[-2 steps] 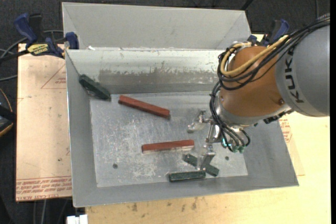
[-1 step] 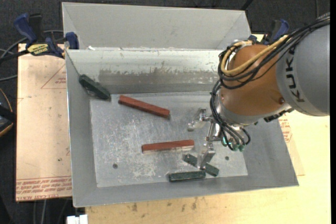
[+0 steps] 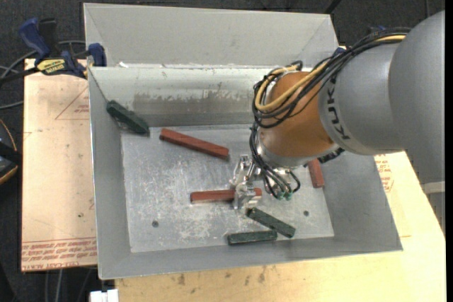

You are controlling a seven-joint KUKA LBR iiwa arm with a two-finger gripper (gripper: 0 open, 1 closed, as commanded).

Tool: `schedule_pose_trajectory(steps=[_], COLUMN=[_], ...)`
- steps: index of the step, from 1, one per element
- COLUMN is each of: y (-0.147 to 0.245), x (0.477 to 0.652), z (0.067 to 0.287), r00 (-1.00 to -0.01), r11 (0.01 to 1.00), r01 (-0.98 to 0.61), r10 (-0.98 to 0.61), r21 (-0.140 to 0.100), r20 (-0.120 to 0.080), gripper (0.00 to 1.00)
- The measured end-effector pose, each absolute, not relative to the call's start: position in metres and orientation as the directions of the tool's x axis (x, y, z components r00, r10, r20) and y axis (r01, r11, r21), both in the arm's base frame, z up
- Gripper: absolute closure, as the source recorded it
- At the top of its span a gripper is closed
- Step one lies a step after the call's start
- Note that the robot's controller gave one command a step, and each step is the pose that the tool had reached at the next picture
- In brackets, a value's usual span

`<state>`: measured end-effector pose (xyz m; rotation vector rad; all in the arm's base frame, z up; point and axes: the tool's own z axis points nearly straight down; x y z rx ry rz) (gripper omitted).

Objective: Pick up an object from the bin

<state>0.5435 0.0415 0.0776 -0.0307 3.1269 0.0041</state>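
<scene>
Just left of the claw [image 3: 245, 192] lies the red-brown bar [image 3: 211, 196], touching it; grip unclear.

Grey bin [image 3: 212, 39], red-brown bars [image 3: 194, 143], dark green bars [image 3: 128, 117], orange wrist cover [image 3: 297, 124].

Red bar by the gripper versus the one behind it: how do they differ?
The front red bar lies nearly level; the rear red bar slants. The front one's right end reaches the gripper; the rear one lies apart. Both are reddish-brown sticks.
</scene>
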Motion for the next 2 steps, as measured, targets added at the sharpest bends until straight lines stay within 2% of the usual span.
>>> schedule_pose_trajectory(steps=[1, 2], y=[0.042, 0.032], x=[0.544, 0.559], z=[0.078, 0.25], r00=[-1.0, -0.999], r11=[1.0, 0.999], r01=[-0.019, -0.048], r10=[-0.019, -0.048], r21=[0.003, 0.0], r20=[-0.015, -0.012], gripper=[1.0, 1.0])
